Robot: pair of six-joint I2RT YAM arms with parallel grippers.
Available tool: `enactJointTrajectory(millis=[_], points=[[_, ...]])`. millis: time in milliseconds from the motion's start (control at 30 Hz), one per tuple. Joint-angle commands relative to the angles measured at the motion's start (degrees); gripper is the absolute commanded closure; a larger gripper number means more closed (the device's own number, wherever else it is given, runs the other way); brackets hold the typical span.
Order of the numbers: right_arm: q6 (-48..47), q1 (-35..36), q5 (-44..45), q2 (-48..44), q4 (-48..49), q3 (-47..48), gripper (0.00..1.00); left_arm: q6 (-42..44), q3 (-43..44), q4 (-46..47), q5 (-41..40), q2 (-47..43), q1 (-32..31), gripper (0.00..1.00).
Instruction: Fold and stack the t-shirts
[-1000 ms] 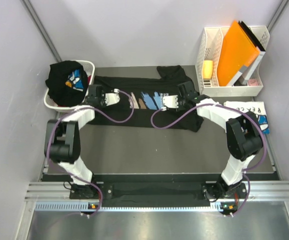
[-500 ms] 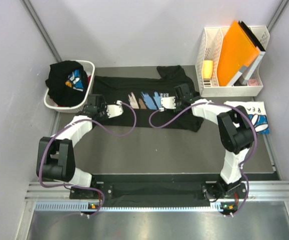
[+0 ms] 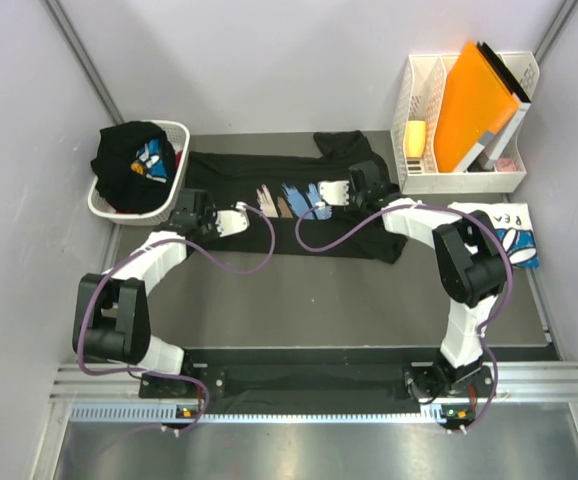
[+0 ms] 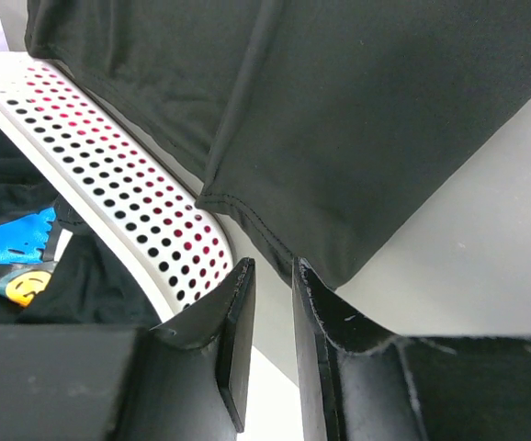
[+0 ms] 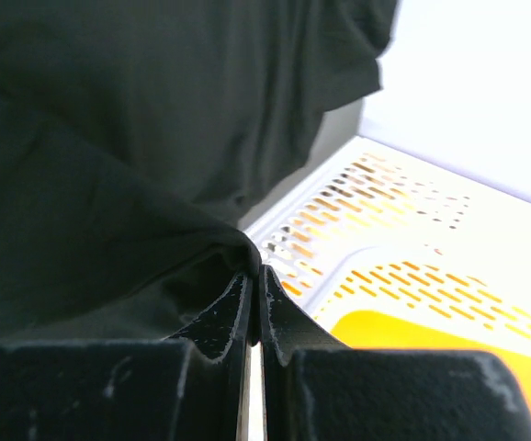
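Here, right fingers (image 5: pixel 221 323) pinch a soft fold of the black tee (image 5: pixel 109 138); left fingers (image 4: pixel 236 342) stand narrowly apart.

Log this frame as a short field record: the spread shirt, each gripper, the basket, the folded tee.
spread black t-shirt: flat on the table, chest print facing up
left gripper: jaws narrowly apart, nothing between them, at the shirt's hem beside the basket
right gripper: shut, pinching a ridge of the spread black t-shirt
laundry basket: far left, holds a bunched black tee
white tee: folded, on the table at far right, in front of the file rack
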Motion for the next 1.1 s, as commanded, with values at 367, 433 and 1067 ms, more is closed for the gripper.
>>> enactJointTrajectory(millis=[367,433,1067], points=[[-2.4,-0.2,2.6,1.5,11.6,2.7,1.0,-0.6,1.4,0.0,0.0,1.5,-1.8,0.72],[-2.5,-0.4,2.6,2.4,12.0,3.2,1.0,-0.5,1.8,0.0,-0.1,1.7,-1.7,0.72],[-3.7,-0.8,3.6,6.2,17.6,4.5,0.99,-0.3,3.3,0.0,-0.6,3.6,-2.1,0.73]])
